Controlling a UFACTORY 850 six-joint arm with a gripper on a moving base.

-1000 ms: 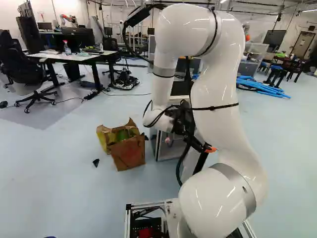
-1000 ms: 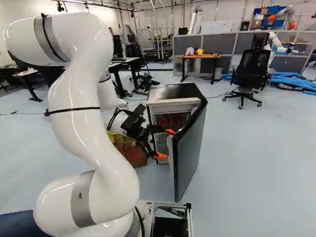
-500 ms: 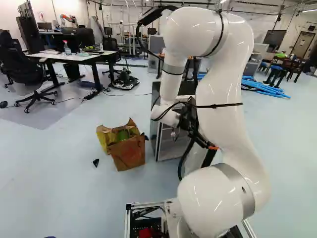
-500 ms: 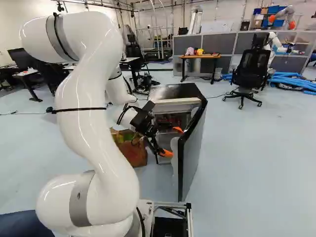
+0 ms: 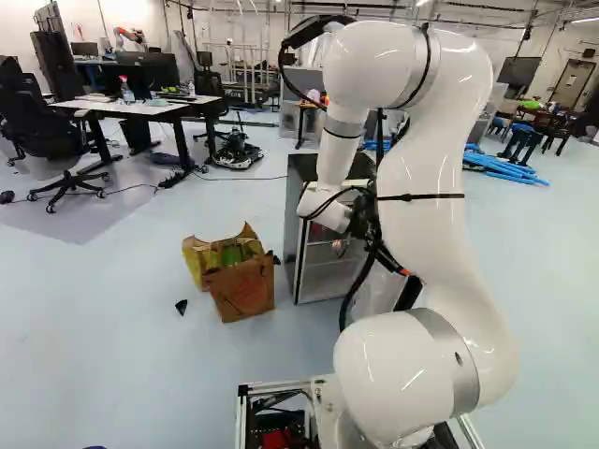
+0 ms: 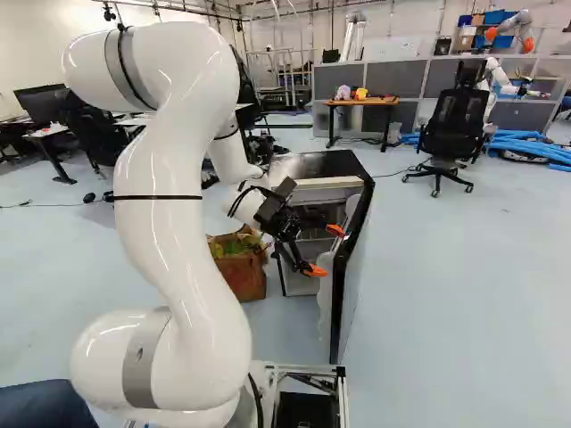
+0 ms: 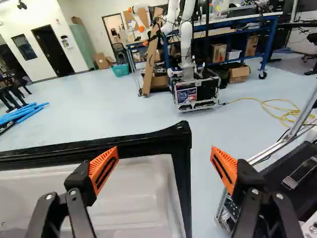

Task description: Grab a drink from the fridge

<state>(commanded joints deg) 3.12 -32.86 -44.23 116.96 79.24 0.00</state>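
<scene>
In the right base view my gripper (image 6: 324, 251) is at the inner side of the fridge door (image 6: 350, 276), which stands ajar. The wrist view shows the gripper (image 7: 164, 151) open, holding nothing. One finger is over the door's white inner panel (image 7: 143, 186), the other past its dark edge, above the floor; whether either touches the door I cannot tell. The fridge (image 6: 317, 164) has a dark top, and its opening is partly hidden by the gripper. Pale shelves (image 5: 328, 279) show inside in the left base view. No drink can be made out clearly.
A brown paper bag (image 5: 245, 285) stands on the floor beside the fridge, with a small dark scrap (image 5: 182, 306) near it. Further off are an office chair (image 6: 451, 138), a small table (image 6: 361, 102), blue tubes (image 6: 526, 147) and another robot (image 7: 187, 54).
The arm has swung toward the right of both base views, gripper still open. The fridge door's near edge has shifted the same way, so the door stands wider. The base has not moved.
</scene>
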